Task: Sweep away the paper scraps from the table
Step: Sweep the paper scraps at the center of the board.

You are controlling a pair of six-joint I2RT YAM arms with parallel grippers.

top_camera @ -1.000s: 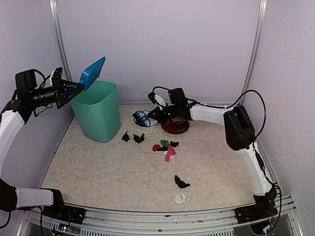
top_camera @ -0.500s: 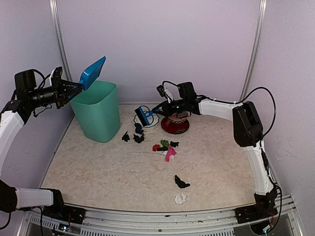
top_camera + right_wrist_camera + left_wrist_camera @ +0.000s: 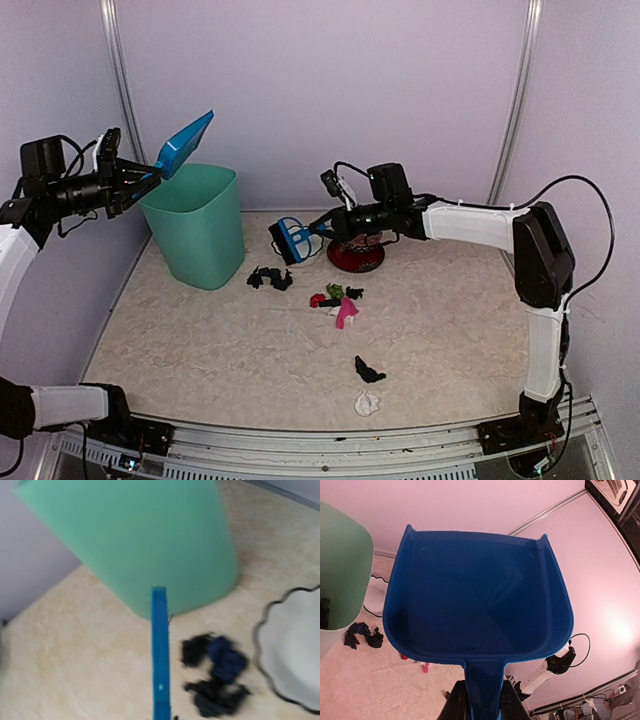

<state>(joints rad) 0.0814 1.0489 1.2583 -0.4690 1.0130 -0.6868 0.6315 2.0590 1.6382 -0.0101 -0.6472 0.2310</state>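
Observation:
Paper scraps lie on the table [image 3: 200, 340]: a black clump [image 3: 270, 278] beside the bin, a red, green and pink group [image 3: 338, 300] mid-table, one black scrap [image 3: 369, 373] and one white scrap [image 3: 367, 403] near the front. My left gripper [image 3: 135, 180] [image 3: 482, 705] is shut on the handle of the blue dustpan [image 3: 188, 145] [image 3: 480, 600], held tilted above the bin. My right gripper [image 3: 328, 226] is shut on the small blue hand brush [image 3: 290, 240] [image 3: 159, 650], which hangs well above the table behind the black and blue scraps [image 3: 217, 672]. Its fingers are out of the right wrist view.
A green waste bin [image 3: 195, 225] [image 3: 135, 540] stands at the back left. A white scalloped dish [image 3: 306, 257] [image 3: 295, 650] and a dark red bowl [image 3: 356, 256] sit at the back centre. Walls close in the sides and back.
My right arm has stretched out, its elbow swinging right, with the brush staying near the white dish. The black scraps by the bin now lie bunched together. My left arm drew slightly left.

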